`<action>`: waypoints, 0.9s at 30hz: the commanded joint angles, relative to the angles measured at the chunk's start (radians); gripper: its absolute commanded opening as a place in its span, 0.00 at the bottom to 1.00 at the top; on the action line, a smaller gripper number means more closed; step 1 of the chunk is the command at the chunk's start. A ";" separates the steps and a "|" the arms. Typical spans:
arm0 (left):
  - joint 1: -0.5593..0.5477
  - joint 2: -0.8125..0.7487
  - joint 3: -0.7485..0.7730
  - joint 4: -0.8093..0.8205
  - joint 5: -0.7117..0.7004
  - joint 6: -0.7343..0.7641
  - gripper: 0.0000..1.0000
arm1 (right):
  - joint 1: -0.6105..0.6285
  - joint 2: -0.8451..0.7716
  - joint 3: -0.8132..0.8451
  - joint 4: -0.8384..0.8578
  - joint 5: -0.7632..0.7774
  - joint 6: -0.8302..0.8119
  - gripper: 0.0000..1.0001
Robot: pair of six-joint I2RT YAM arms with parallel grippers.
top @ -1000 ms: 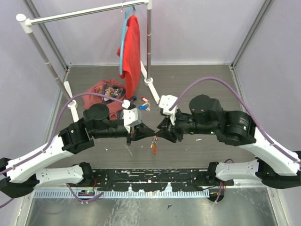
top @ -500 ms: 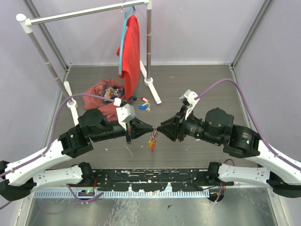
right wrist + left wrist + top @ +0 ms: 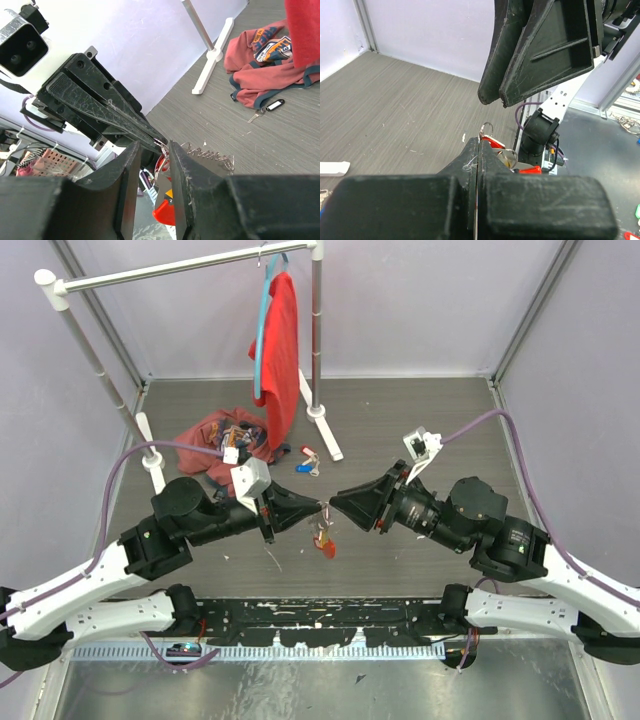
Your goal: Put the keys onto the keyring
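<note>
The keyring (image 3: 322, 532), a thin silver loop with a red tag (image 3: 327, 548), hangs above the floor between my two grippers. My left gripper (image 3: 316, 506) is shut, pinching the loop at its tip; in the left wrist view (image 3: 480, 143) the wire and red tag (image 3: 494, 143) poke out just beyond the fingers. My right gripper (image 3: 336, 502) faces it tip to tip. In the right wrist view (image 3: 154, 146) its jaws stand a little apart with the loop's wire (image 3: 162, 150) in the gap and the red tag (image 3: 164, 216) hanging below. Loose keys (image 3: 306, 466) lie on the floor.
A crumpled red shirt (image 3: 222, 432) lies on the floor at back left. A clothes rack (image 3: 316, 330) carries a blue hanger (image 3: 262, 330) with a red shirt (image 3: 280, 350). Its white foot (image 3: 322, 420) stands close to the loose keys. A tagged key (image 3: 267, 107) lies beside the shirt.
Both grippers rose and moved slightly toward the back, staying tip to tip. The right wrist turned. The keyring came up with them and hangs lower between the tips.
</note>
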 commanded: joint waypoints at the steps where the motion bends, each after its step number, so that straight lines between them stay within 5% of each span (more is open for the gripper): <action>1: -0.003 -0.017 -0.008 0.076 -0.012 -0.008 0.00 | 0.005 0.001 -0.003 0.072 0.015 0.025 0.35; 27: -0.003 -0.023 0.006 0.069 -0.018 0.008 0.00 | 0.005 0.021 -0.016 0.049 -0.005 0.019 0.24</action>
